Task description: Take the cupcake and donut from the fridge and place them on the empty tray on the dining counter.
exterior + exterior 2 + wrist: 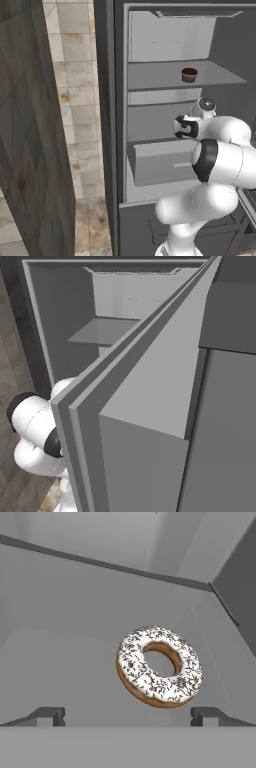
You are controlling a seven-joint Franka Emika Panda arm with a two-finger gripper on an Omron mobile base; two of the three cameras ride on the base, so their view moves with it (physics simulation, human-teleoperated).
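1. The tall dark grey fridge (107,125) stands open, its light grey interior with shelves and a drawer exposed in the left base view.
2. The small dark brown cupcake (189,75) sits untouched on the upper shelf (155,77), toward its right side.
3. The white arm reaches into the compartment below that shelf; the two-finger tool (127,714) has its dark tips spread wide, holding nothing.
4. In the hand view, the ring donut with whitish icing and brown speckles (159,673) lies on the light grey middle shelf of the fridge just ahead of the tips, slightly right of centre between them, not yet touched.
5. Judged from this, the task is at an early stage: the door is open, but neither pastry is lifted and both must be carried to the tray.
6. The likely step in hand is closing in on the donut.
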